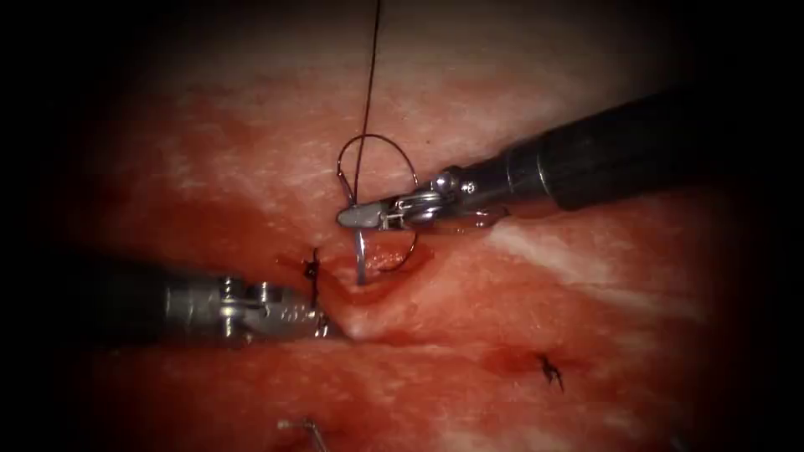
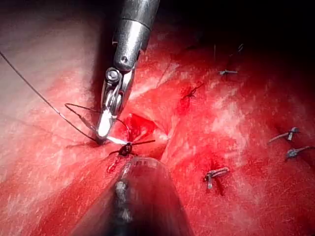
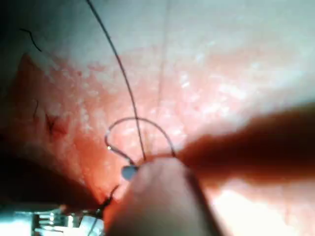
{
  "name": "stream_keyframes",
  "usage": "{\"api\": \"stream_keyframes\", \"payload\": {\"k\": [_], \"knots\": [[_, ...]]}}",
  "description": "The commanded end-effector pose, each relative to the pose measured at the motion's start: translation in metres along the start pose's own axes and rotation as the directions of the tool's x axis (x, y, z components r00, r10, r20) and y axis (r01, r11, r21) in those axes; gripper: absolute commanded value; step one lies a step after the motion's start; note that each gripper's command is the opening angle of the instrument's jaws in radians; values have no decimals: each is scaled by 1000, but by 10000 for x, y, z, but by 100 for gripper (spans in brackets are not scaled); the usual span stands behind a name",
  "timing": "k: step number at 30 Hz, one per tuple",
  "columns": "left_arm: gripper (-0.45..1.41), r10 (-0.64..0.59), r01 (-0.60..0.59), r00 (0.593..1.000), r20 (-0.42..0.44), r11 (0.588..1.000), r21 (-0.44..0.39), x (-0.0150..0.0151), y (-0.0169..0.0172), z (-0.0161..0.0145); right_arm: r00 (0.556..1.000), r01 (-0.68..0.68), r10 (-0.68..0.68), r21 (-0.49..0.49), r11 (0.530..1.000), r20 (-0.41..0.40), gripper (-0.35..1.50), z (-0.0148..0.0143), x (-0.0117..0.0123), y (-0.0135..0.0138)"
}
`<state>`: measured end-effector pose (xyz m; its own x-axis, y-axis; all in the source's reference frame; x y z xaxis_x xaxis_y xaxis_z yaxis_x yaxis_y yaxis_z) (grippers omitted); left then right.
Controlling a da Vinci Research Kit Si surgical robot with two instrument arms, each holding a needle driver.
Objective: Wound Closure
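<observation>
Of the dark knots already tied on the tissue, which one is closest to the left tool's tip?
The knot at the cut's left edge, just above the left tool tip. The other knot lies far to the right, away from both tools.

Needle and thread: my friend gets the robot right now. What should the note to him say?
Right hand: shut on the needle, which runs down from it to the cut. I cannot tell where along the curve it grips, or whether the tip is in the tissue.
Left hand: its tip is against the tissue left of the cut. What it holds is unclear.
Thread: it loops above the right hand and runs up.
Done: a knotted stitch left of the cut.
Left: the cut gapes open at the needle.
</observation>
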<state>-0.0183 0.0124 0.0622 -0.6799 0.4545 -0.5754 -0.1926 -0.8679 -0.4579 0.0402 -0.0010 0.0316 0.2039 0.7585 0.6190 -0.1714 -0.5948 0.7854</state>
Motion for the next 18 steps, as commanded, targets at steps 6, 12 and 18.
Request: {"api": "stream_keyframes", "payload": {"k": [6,12,18], "knots": [[-45,-1,1,1000,2,1000,-2,-3,3,8,1000,2,-2,0,1000,6,-35,4,-6,5],[-45,-1,1,1000,2,1000,-2,-3,3,8,1000,4,-4,0,1000,15,-35,8,-17,2],[-45,-1,1,1000,2,1000,-2,-3,3,7,1000,2,-2,-19,1000,-7,-35,11,-23,0]]}}
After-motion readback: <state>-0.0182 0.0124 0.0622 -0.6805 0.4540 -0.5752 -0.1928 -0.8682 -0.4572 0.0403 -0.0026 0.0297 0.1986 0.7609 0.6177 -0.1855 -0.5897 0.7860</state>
